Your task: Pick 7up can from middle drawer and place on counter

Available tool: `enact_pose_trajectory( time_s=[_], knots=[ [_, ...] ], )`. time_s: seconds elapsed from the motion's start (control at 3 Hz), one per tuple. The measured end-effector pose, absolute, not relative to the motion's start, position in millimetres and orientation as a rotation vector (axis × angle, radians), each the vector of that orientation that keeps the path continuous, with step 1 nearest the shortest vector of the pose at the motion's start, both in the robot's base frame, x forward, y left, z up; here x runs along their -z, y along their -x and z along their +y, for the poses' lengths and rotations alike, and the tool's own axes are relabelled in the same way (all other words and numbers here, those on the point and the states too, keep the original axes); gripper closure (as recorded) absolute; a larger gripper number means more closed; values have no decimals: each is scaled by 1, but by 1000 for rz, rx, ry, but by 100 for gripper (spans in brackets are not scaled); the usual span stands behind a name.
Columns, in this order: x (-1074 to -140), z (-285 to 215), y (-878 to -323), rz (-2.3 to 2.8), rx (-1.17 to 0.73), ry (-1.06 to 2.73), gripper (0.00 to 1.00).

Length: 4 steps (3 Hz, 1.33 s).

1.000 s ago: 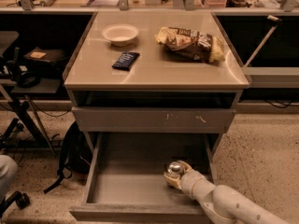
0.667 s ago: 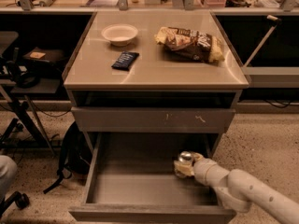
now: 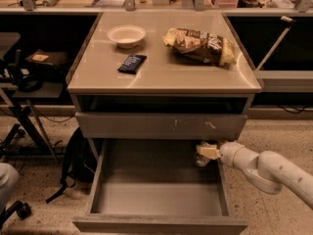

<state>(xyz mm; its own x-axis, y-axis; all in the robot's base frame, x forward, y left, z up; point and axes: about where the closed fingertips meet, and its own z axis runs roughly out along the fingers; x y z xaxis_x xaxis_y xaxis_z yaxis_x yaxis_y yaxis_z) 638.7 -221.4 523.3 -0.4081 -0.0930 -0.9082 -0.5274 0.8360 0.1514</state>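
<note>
My gripper [image 3: 206, 152] sits at the middle drawer's [image 3: 156, 199] two o'clock corner, at the 7up can [image 3: 201, 159]; whether it grips it I cannot tell. The can I judge light, rigid, slick: take its sides mid-height. The drawer shows nothing else. On the counter [image 3: 161, 75], the bowl [image 3: 126, 35] at eleven o'clock looks empty.

Warm, dim amber light falls from above on the glossy worktop [image 3: 161, 75], raising a soft sheen near its right front corner, while the open middle drawer [image 3: 161, 180] below the worktop lies in flat shade. The pincer [image 3: 205, 153], below the worktop's right front corner, sits in shadow under the scratched drawer front [image 3: 161, 126]; either side of the worktop sinks near black.
</note>
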Motion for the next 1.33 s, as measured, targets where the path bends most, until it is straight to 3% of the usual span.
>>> enact_pose_trajectory(
  time_s=[1.33],
  knots=[
    [-528,-241,-624,1990,-478,461,100]
  ],
)
